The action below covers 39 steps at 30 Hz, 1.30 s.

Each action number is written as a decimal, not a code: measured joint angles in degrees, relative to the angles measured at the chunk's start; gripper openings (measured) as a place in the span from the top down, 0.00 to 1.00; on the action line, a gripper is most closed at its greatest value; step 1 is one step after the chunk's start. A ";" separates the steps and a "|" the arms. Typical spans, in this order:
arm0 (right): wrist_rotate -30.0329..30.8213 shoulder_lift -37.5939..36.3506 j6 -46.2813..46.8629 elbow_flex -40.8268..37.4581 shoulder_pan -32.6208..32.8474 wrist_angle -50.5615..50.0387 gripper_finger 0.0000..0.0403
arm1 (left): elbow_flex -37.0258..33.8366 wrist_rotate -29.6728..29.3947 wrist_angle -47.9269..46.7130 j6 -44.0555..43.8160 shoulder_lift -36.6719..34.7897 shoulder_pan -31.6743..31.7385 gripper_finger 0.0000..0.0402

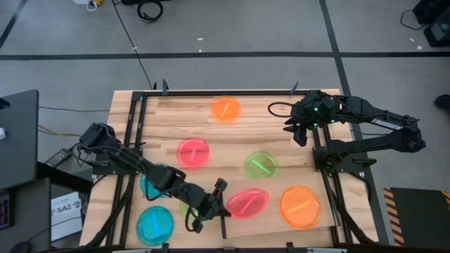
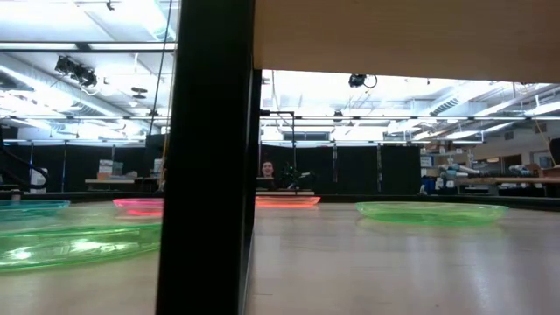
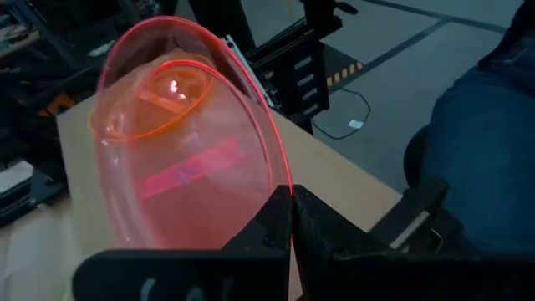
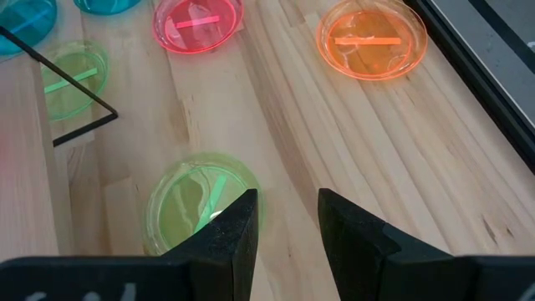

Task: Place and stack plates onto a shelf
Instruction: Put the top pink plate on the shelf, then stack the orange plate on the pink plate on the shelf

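My left gripper (image 1: 222, 202) is near the table's front edge and is shut on a pink plate (image 1: 247, 202), which also shows in the left wrist view (image 3: 192, 159). An orange plate (image 1: 300, 206) lies just right of it on the pale shelf board (image 1: 271, 225). My right gripper (image 1: 297, 137) is open and empty at the far right, above a green plate (image 4: 196, 205). Lying flat on the tabletop are an orange plate (image 1: 226, 109), a pink plate (image 1: 193, 152), a green plate (image 1: 261, 165) and a blue plate (image 1: 155, 225). A second blue plate (image 1: 149, 184) is partly hidden under my left arm. My left gripper (image 3: 291, 201) pinches the pink plate's rim (image 3: 287, 171) between its two fingers, at the plate's left edge. The fingers come from the table's left. The plate is tilted in the hold. Whether its far edge rests on the shelf, I cannot tell.
Another green plate (image 4: 75, 79) lies near the shelf's thin black strip (image 1: 223, 226). In the low view a black post (image 2: 210, 157) and the shelf's underside (image 2: 402, 35) block much of the scene. A person's leg (image 3: 476, 142) is beyond the table's near edge.
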 joint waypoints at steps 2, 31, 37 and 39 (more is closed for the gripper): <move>0.00 -0.01 0.00 0.00 0.00 0.00 0.67 | 0.02 -0.01 0.39 -0.12 0.58 0.00 0.98; 0.00 0.00 0.00 0.00 0.00 -0.02 0.67 | -0.02 -0.59 1.92 -4.44 2.48 0.14 0.79; 0.00 0.00 0.00 0.00 0.00 -0.02 0.67 | -0.02 -0.58 1.92 -4.46 2.48 0.14 0.75; 0.00 0.00 0.00 0.00 0.00 -0.02 0.67 | -0.02 -0.58 1.92 -4.46 2.48 0.14 0.74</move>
